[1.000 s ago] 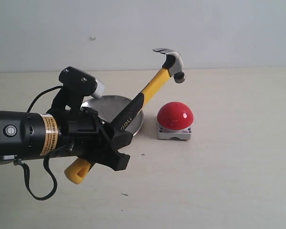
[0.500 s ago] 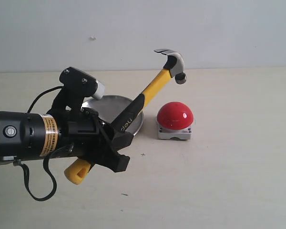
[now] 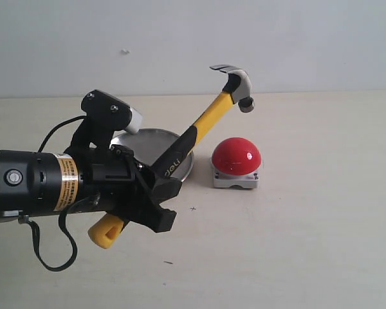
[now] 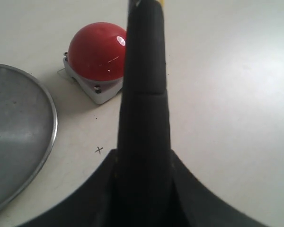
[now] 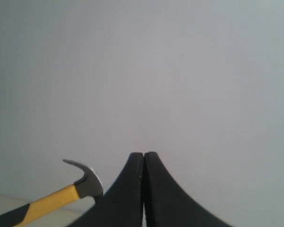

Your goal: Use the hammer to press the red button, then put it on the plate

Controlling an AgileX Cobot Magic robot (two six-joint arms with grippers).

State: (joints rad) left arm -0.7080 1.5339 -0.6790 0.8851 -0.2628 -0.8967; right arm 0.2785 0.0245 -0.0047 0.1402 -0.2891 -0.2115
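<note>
My left gripper [image 3: 156,193] is shut on the hammer [image 3: 206,122], holding its black grip so the yellow shaft slants up to the right. The dark metal head [image 3: 237,84] hangs in the air above and slightly left of the red button [image 3: 237,156], apart from it. In the left wrist view the black handle [image 4: 144,94] runs up between the jaws, with the red button [image 4: 95,52] beyond it. The silver plate [image 3: 151,145] lies behind my left gripper, partly hidden by it. My right gripper [image 5: 144,156] is shut and empty, facing the wall; the hammer head [image 5: 87,182] shows beside it.
The pale tabletop [image 3: 309,225] spreads to the right and front of the button. A grey wall [image 3: 296,38] rises behind the table. A small pen cross [image 4: 99,150] marks the table between plate rim [image 4: 49,137] and button.
The hammer head has stayed almost where it was. My left gripper has not moved. The button and plate have not moved.
</note>
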